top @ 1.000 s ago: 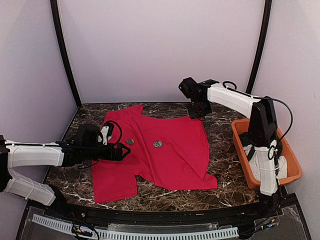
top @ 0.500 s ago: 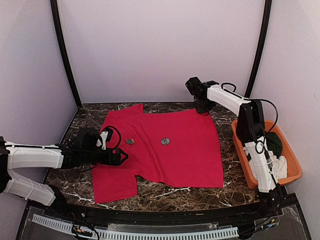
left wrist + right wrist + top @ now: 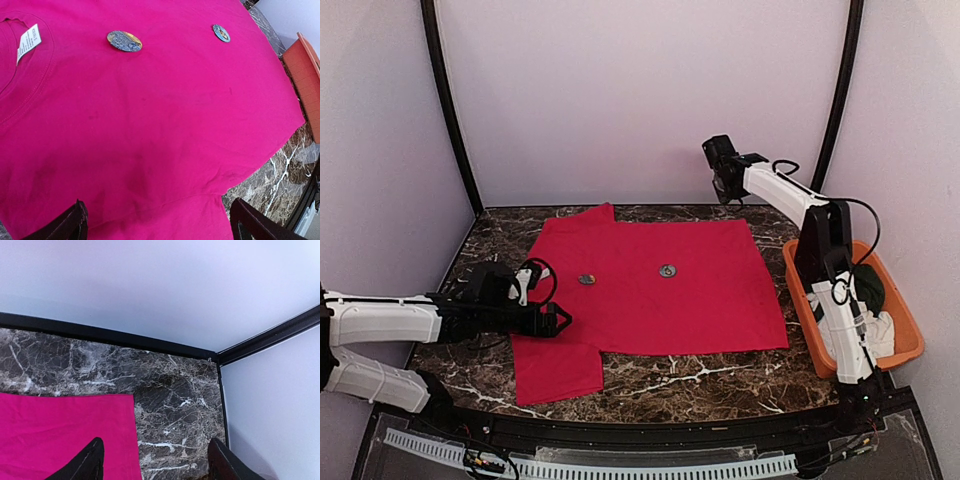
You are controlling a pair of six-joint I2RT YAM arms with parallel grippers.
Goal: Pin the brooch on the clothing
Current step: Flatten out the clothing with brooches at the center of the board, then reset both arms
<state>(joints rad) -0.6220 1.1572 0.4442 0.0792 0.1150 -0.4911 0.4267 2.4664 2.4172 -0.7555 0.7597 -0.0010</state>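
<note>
Well, one red T-shirt lies flat on the marble table, with two round brooches on it. The left gripper hovers low over the shirt, jaws spread. The right gripper is raised at the back corner, spread and empty.

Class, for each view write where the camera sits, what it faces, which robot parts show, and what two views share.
Top external: above and behind the bases, looking down on table, red T-shirt, orange bin; left arm, right arm show.
Left wrist: low over the shirt's near-left, facing across it toward the bin; open left tool shows.
Right wrist: raised at the far-right corner, facing down at table and shirt corner; open right tool shows.
Shared: top and left wrist both show two brooches.
</note>
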